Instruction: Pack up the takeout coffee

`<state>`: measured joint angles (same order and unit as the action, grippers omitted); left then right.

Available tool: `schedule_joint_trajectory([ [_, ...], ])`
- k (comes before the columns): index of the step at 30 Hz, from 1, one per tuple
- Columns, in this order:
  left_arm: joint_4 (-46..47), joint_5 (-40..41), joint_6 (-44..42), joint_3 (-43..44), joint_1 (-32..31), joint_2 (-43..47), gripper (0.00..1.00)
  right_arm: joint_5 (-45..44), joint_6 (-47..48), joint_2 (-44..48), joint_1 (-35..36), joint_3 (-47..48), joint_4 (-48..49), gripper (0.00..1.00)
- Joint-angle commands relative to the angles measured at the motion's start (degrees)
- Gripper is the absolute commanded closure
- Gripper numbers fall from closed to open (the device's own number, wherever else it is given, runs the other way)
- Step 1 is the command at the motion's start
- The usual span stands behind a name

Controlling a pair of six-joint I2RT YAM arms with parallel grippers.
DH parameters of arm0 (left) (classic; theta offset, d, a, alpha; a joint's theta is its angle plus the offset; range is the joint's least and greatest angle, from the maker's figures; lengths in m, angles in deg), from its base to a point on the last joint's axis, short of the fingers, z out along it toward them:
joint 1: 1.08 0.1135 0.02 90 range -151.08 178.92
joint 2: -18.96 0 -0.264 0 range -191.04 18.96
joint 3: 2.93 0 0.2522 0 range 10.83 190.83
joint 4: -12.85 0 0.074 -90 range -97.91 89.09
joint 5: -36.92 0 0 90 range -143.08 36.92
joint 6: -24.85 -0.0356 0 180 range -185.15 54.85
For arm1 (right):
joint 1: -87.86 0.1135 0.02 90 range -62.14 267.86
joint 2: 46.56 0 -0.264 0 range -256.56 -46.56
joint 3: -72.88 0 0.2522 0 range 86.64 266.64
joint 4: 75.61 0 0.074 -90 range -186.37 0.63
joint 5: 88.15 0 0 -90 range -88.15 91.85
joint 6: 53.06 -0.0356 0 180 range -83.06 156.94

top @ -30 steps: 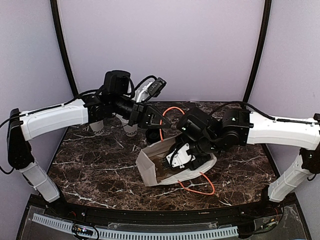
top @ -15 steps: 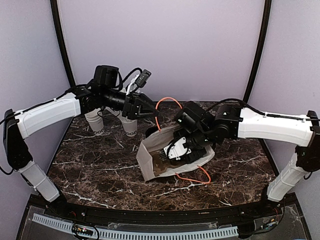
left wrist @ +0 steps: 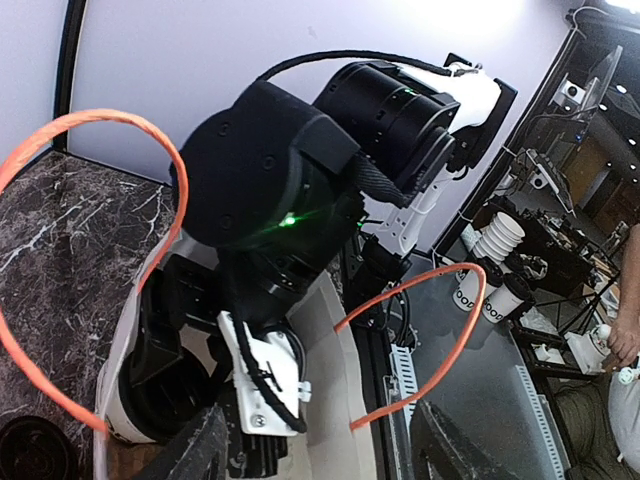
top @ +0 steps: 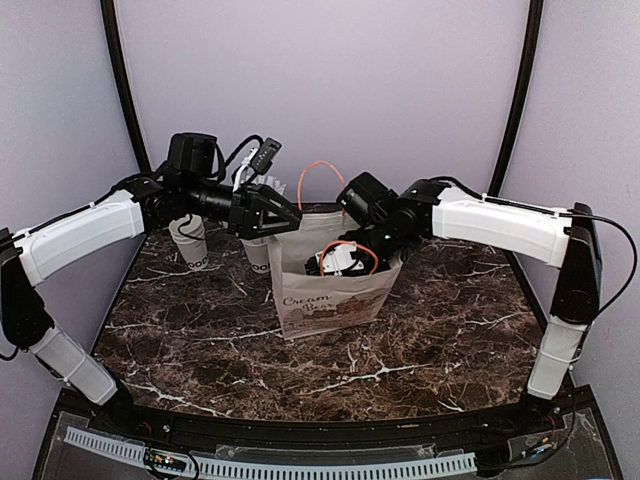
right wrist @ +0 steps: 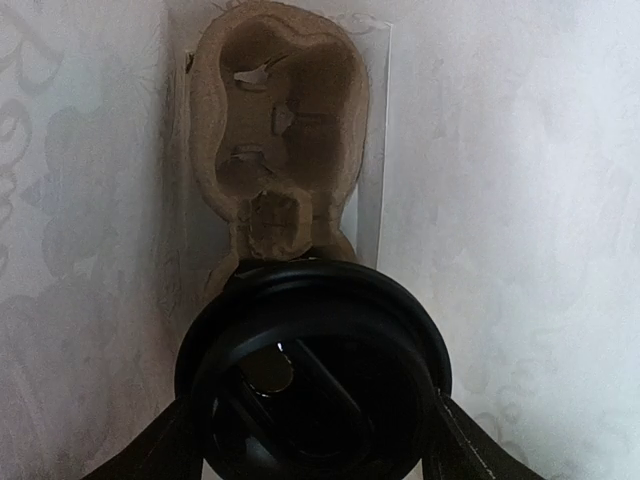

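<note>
Inside the bag (right wrist: 520, 200), right fingers (right wrist: 150, 450) clasp the takeout coffee (right wrist: 315, 370).

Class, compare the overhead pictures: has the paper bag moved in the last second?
Yes. The paper bag has swung up from being tipped toward the camera to standing upright, and sits closer to the white cups at the back left.

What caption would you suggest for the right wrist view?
Right gripper holds takeout coffee inside paper bag, above a pulp carrier.
</note>
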<state>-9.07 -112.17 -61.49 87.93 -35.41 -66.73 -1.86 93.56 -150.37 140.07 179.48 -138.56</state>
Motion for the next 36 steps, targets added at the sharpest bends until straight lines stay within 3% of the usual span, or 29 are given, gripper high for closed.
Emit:
schedule_joint_trajectory([
  [1,1.9,-1.0,0.2,-1.5,0.0,2.0,0.35,3.4,-2.3,-3.3,-2.8,3.1,-3.8,0.30],
  [8,2.1,-0.6,0.6,-2.5,0.1,2.8,0.35,5.1,-3.5,-6.6,-3.8,5.3,-7.2,0.29],
  [20,-0.1,2.2,0.2,-2.9,0.1,6.5,0.35,12.0,-7.9,-9.5,-2.6,12.3,-21.1,0.29],
  [27,-3.5,9.9,0.1,-1.3,0.1,5.9,0.34,11.1,-9.7,-6.5,-2.0,0.9,-11.8,0.29],
  [32,-16.8,24.4,2.0,6.7,0.1,0.5,0.34,10.7,-11.9,-6.8,-2.0,-4.7,-5.3,0.29],
  [36,-23.1,29.4,3.8,11.8,0.1,-1.6,0.34,11.4,-13.3,-8.0,-2.1,-6.9,-3.2,0.29],
])
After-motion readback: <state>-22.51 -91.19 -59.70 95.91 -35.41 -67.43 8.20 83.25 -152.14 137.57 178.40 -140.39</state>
